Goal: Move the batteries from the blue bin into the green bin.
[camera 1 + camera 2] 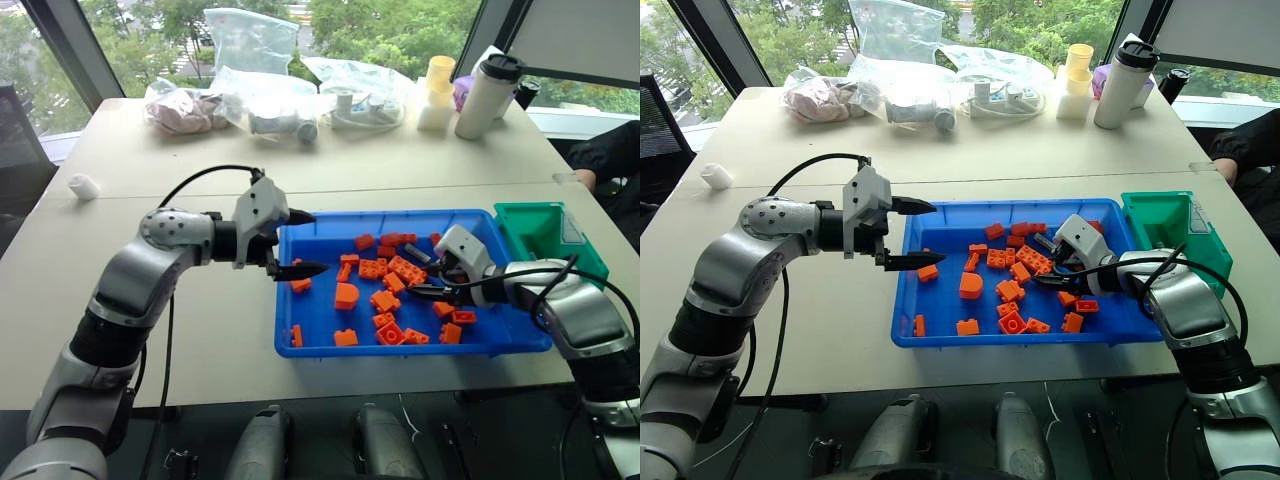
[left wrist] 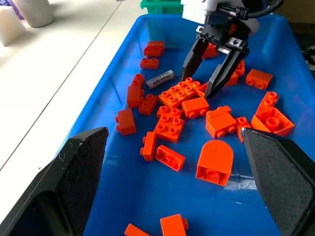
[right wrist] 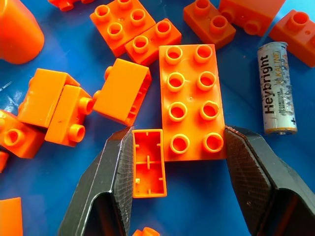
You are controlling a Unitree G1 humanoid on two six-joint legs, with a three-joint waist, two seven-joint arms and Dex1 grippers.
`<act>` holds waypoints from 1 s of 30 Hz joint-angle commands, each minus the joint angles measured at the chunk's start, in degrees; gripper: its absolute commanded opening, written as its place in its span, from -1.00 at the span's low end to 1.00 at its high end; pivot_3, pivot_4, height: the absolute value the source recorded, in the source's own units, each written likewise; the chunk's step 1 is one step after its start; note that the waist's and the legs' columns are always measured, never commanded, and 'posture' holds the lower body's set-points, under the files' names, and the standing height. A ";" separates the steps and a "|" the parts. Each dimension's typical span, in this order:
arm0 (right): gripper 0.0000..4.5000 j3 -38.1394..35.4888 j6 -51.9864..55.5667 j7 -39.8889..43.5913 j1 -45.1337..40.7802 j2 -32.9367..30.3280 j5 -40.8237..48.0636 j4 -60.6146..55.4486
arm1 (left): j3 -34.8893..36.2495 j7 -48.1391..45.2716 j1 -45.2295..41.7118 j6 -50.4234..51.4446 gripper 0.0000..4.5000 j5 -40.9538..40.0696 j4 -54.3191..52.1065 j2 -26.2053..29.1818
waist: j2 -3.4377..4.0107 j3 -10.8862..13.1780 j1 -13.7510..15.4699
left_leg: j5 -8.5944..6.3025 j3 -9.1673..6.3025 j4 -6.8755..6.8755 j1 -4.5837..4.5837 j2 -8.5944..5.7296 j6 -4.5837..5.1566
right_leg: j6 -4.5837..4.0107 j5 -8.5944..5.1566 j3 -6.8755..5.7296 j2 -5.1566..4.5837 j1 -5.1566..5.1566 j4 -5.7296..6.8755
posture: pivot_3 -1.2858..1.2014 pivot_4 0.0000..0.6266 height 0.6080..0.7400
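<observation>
Fingers (image 3: 115, 182) of the right gripper (image 2: 212, 73) are seen lowered among the orange toy bricks (image 2: 170, 125) in the blue bin (image 1: 310, 345), partly spread, with a long eight-stud brick (image 3: 191, 101) and a small overturned brick (image 3: 148, 162) lying between the pads; whether the pads already press on these bricks cannot be told, and nothing is seen lifted. One battery (image 3: 276, 88), a slim silver cylinder with printed lettering, is shown lying flat on the bin floor just beside the eight-stud brick, outside the right gripper's span and near a further brick at its far end. The battery is judged to be light, rigid and smooth, so it is likely to roll or slip under a glancing pinch; a hold across the middle of its barrel, with the pads set square to its long axis, is judged the surest, and the neighbouring brick may have to be avoided or nudged aside. The left gripper (image 1: 290, 242) is held above the opposite end of the blue bin, its fingers spread wide and nothing between them. The green bin (image 1: 545, 232) stands against the end of the blue bin nearest the right arm, and no battery can be made out in it. Beyond the bins, plastic bags (image 1: 270, 95) and a white tumbler (image 1: 487, 95) are set on the table (image 1: 140, 170).
</observation>
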 commanded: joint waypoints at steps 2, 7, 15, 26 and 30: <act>-0.07 -5.10 0.40 4.43 1.91 -2.49 6.34 -8.09 | 0.77 0.24 0.14 -1.08 1.00 0.37 -1.08 0.35 | 0.00 0.00 0.00 | 0.00 0.00 0.00 -0.01 0.00 0.00 | 0.00 0.00 0.00 0.00 -0.01 0.00 | 0.03 -0.52 1.00; -0.07 -3.85 2.83 6.99 6.43 -6.07 9.96 -16.55 | 0.23 0.20 -0.20 -1.41 1.00 0.71 -0.67 -0.04 | -0.02 0.02 0.02 | -0.01 -0.06 -0.01 -0.02 0.02 0.01 | 0.00 0.00 -0.04 0.00 -0.01 -0.02 | 0.03 -0.52 1.00; 0.96 -5.53 2.00 5.93 6.93 -6.30 10.95 -15.34 | 0.20 -0.46 -0.40 -1.82 1.00 1.38 -0.19 -0.15 | -0.02 0.02 0.03 | -0.01 -0.05 0.01 -0.02 0.01 0.01 | 0.00 0.00 -0.05 0.00 0.01 -0.03 | 0.03 -0.52 1.00; 0.96 -4.74 -0.65 -2.69 -3.49 -2.88 6.02 -1.13 | 0.70 -1.98 -1.09 -0.49 1.00 -0.11 -0.75 0.85 | -0.03 0.03 0.06 | -0.01 -0.07 -0.01 -0.08 0.01 0.01 | 0.00 -0.01 -0.06 -0.03 -0.02 -0.07 | 0.03 -0.52 1.00; 0.96 1.06 -1.74 -4.27 -7.44 -0.75 1.15 5.42 | -0.63 -3.81 -1.55 -0.43 1.00 1.38 -1.49 3.27 | -0.01 0.04 -0.20 | 0.00 -0.02 0.01 -0.07 0.00 0.00 | 0.00 0.00 -0.03 -0.02 -0.07 -0.01 | 0.03 -0.52 1.00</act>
